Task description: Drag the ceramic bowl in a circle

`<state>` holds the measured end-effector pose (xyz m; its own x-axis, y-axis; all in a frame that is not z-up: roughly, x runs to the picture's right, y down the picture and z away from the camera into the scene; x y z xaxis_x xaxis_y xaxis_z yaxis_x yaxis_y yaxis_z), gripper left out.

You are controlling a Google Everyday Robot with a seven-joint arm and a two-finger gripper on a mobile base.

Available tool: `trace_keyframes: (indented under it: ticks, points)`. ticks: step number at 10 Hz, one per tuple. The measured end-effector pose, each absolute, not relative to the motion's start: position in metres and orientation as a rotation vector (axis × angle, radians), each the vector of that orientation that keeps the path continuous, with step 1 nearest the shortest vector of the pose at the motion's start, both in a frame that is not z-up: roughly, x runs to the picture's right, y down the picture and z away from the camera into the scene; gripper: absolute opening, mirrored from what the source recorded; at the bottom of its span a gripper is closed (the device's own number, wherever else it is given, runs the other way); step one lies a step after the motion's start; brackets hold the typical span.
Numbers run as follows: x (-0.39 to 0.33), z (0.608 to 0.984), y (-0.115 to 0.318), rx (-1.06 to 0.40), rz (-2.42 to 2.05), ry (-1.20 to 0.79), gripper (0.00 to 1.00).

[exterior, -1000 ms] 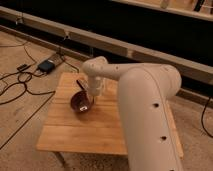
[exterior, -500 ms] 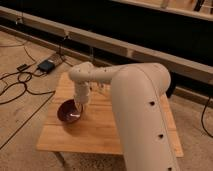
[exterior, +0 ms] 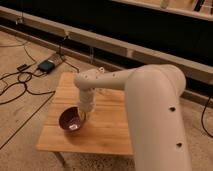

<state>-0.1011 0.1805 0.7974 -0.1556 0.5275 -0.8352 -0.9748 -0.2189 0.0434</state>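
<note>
Inspector: bowl (exterior: 69,120) location; gripper (exterior: 83,115) state?
Operator: near-left on table (exterior: 112,131); gripper clenched on bowl's right rim; rim pinch judged to let arm (exterior: 117,80) drag it round without lifting.

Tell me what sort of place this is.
Likely a robot lab or test space: loose cables trail over the floor, and a wooden table holds the bowl, with the shut gripper at its rim.
</note>
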Motion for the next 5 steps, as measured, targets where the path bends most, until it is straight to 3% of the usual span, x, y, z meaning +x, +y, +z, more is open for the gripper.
trace_keyframes:
  ticks: [5]
  points:
    - [-0.014, 0.792, 0.179, -0.782, 1.920, 0.744, 0.00]
